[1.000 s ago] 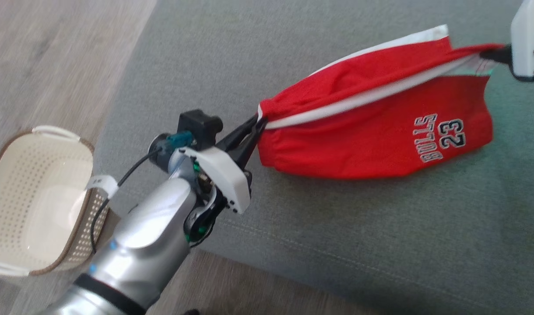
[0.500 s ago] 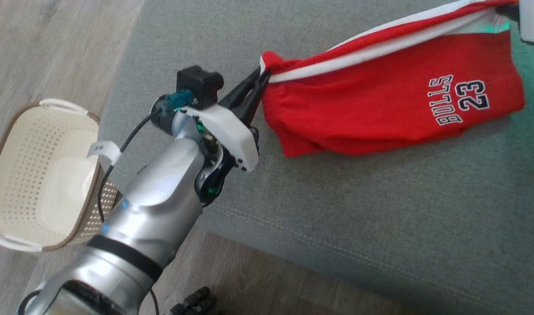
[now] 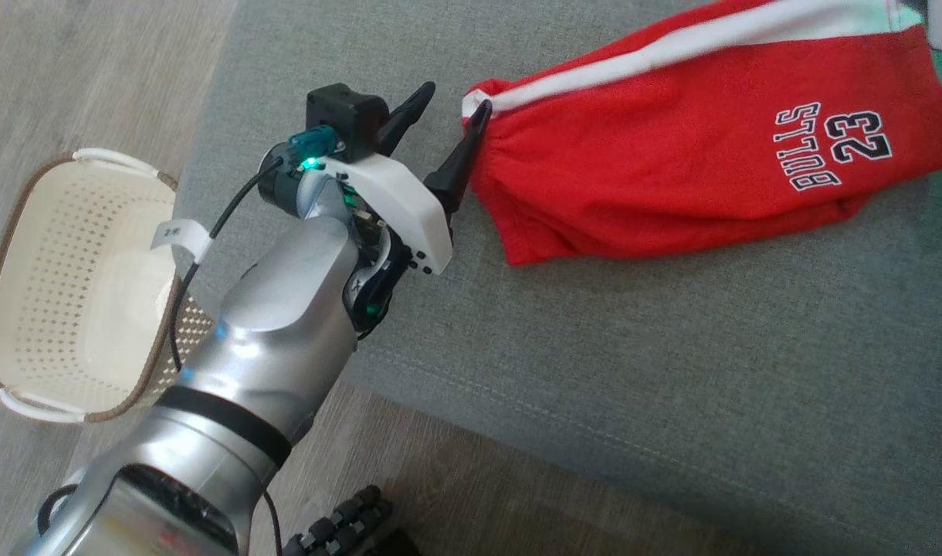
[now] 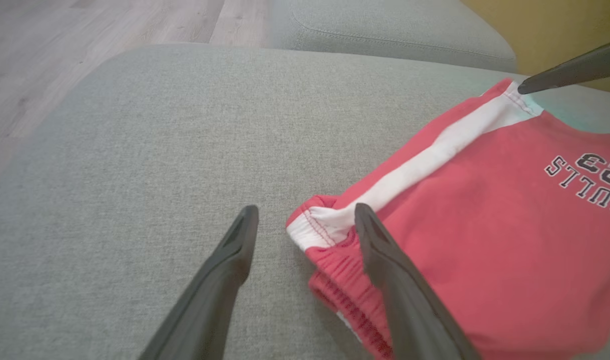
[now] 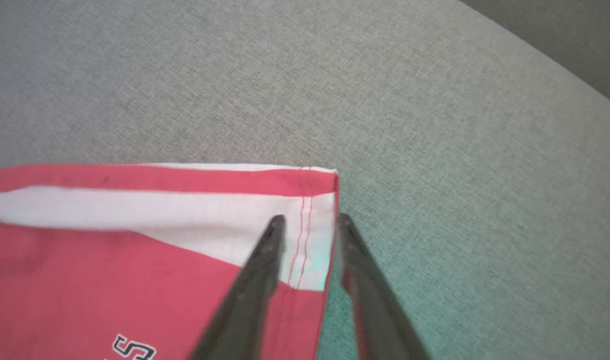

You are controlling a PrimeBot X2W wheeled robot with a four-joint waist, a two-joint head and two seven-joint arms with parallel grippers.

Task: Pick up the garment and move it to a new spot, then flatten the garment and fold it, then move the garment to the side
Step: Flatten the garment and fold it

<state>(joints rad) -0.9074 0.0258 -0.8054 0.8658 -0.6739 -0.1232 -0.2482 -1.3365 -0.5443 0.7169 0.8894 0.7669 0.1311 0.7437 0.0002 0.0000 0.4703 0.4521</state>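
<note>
The shorts [image 3: 672, 154] are laid flat on the sofa [image 3: 594, 371]. The left gripper [image 4: 306, 209] is spread wide at one corner; the right gripper [image 5: 310, 218] is parted slightly over the far corner. Cloth could be snagged and rumpled if the fingers are pulled back low.

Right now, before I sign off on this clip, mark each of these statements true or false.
1. The left gripper is clamped shut on the waistband. False: its jaws stand open, one finger on either side of the waistband corner.
2. The red shorts lie on the grey cushion. True.
3. The lettering reads BULLS 32. False: it reads BULLS 23.
4. The basket sits on the cushion beside the shorts. False: it stands on the wooden floor, off the cushion's edge.
5. The right gripper is at the white-striped hem corner. True.
</note>
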